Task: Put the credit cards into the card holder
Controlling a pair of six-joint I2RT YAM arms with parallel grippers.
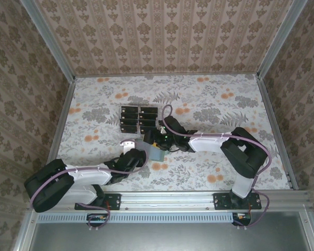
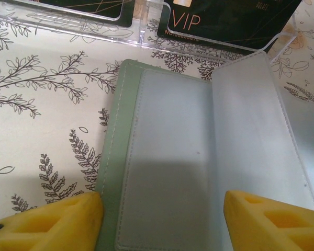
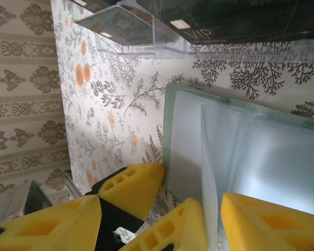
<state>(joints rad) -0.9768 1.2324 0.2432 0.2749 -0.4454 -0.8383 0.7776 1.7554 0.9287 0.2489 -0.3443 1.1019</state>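
Observation:
The card holder (image 2: 167, 136) lies open on the table, sage green outside with pale inner panels. My left gripper (image 2: 165, 222) is open and straddles its near end, one fingertip at the green left edge. My right gripper (image 3: 159, 209) is open too, meeting the card holder (image 3: 186, 136) from the other side. A thin pale flap (image 3: 208, 157) stands up beside its right finger (image 3: 267, 219). The left gripper's yellow fingers (image 3: 133, 183) show between them. The black credit cards (image 2: 225, 21) sit in a clear rack (image 2: 94, 29) just beyond. From above, both grippers (image 1: 141, 156) (image 1: 156, 142) crowd the card holder (image 1: 158, 153).
The clear rack (image 1: 138, 117) holding several black cards stands just behind the card holder, close to both wrists. Patterned walls (image 1: 162, 36) enclose the floral table (image 1: 225, 104) at back and sides. A metal rail (image 1: 162, 201) runs along the near edge.

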